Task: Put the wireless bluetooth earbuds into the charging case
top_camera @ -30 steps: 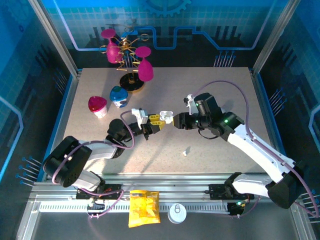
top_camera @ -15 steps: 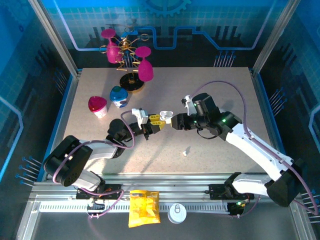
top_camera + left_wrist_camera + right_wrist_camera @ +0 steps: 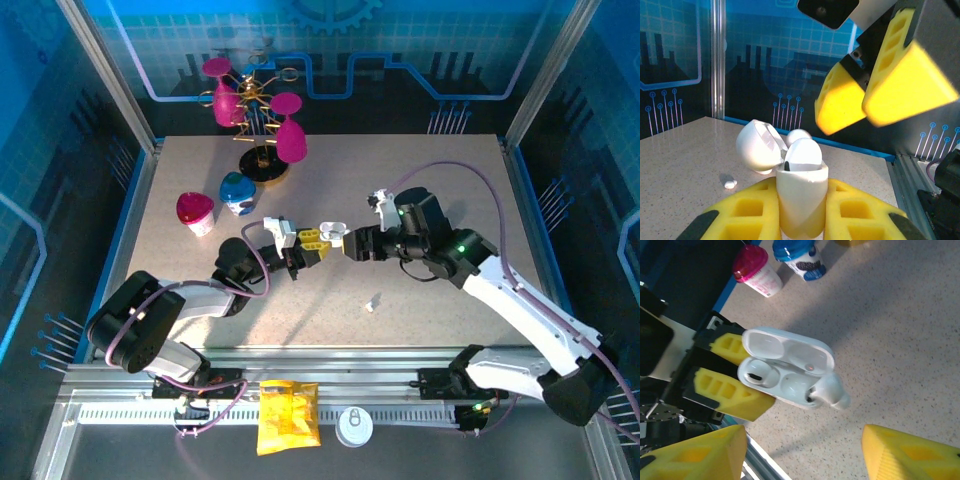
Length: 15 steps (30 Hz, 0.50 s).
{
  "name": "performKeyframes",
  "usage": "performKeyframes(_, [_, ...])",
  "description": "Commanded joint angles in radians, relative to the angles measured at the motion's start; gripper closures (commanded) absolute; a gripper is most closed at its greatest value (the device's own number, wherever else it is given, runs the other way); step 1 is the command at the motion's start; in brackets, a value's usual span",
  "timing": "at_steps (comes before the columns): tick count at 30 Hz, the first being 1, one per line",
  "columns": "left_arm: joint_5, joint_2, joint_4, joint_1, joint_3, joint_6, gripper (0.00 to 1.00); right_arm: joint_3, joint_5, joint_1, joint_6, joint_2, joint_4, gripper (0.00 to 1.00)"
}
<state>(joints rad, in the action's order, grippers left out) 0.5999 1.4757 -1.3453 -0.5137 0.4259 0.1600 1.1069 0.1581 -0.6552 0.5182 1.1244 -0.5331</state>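
The left claw [image 3: 317, 240] is clamping the white charging case [image 3: 331, 232] between its yellow fingers [image 3: 860, 212] and holding it above the middle of the speckled counter [image 3: 430, 165], with the case's hinged lid [image 3: 789, 348] standing open. In the right wrist view, one white earbud [image 3: 826, 391] is sitting in the well at the right end of the case, not fully seated, with its rounded end poking out past the rim. The other well [image 3: 760, 375] is looking hollow with a dark slot, though this is too small to tell for sure. The right claw [image 3: 351, 244] is hovering just beside the open case, facing the left claw. Its two yellow fingers [image 3: 696, 455] are spread wide apart and gripping nothing. What looks like the other earbud [image 3: 372, 302] is lying loose on the counter, nearer the arm bases and well apart from the case. Toward the far left of the counter, a pink-lidded cup [image 3: 195, 211] and a blue-lidded cup [image 3: 236, 193] are standing side by side. Behind them, a gold rack [image 3: 262, 140] is holding pink glasses.
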Motion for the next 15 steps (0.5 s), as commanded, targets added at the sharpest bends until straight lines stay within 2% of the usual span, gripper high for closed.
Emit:
performKeyframes(1, [0.026,-0.007,-0.055,-0.006,0.019,0.018,1.00,-0.001,-0.009,0.004,-0.012,-0.005,0.030,0.37])
performKeyframes(4, [0.028,-0.016,-0.055,-0.007,0.014,0.017,1.00,-0.002,-0.024,0.008,0.002,0.001,0.029,0.38])
performKeyframes(7, [0.033,-0.025,-0.055,-0.006,0.006,0.012,1.00,-0.019,-0.054,0.033,0.054,-0.010,0.035,0.43])
performKeyframes(15, [0.060,-0.058,-0.055,-0.007,-0.005,0.005,1.00,-0.069,-0.005,0.125,0.123,-0.021,0.046,0.51])
